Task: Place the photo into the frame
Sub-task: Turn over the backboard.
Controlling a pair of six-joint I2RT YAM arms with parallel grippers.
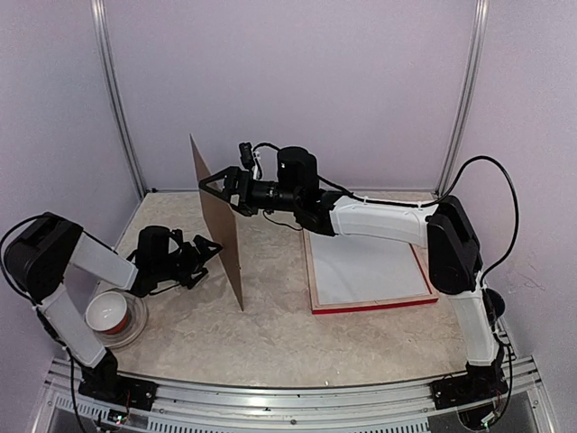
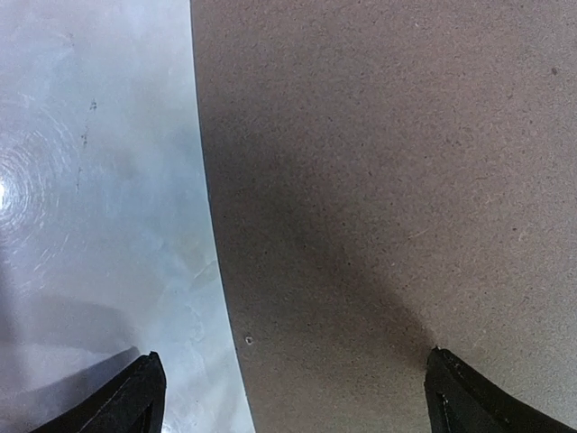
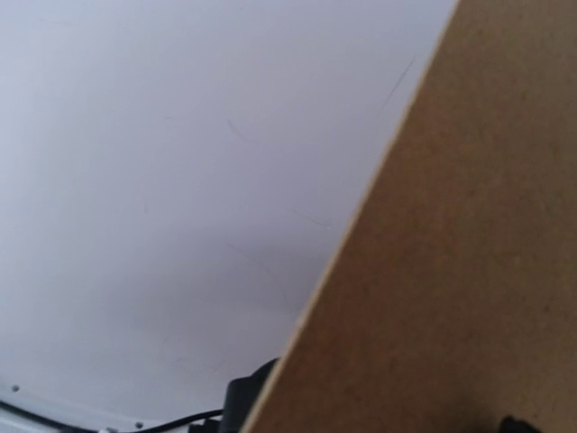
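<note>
Two arms are bolted to a metal rail [image 1: 288, 397] at the near edge of a pale, marbled worktop [image 1: 297, 347]. At near left a red-and-white bowl [image 1: 110, 314] sits beside the left arm. Just beyond it the left gripper [image 1: 209, 260] points at a plain brown board [image 1: 221, 225] with its jaws spread wide and grasping nothing; in its wrist view the board's edge runs between the fingertips. The board stands on one edge near the middle of the worktop. The frame [image 1: 379, 306] lies flat to the right, well apart from the board, showing a red near edge and pale wood sides. A white sheet [image 1: 365, 266] fills its opening — whether this is the photo lying face down cannot be told. The right gripper [image 1: 216, 188] hangs at the board's upper far part, jaws released; contact cannot be judged. Behind everything stands a plain lilac wall [image 1: 297, 81] between metal posts.
</note>
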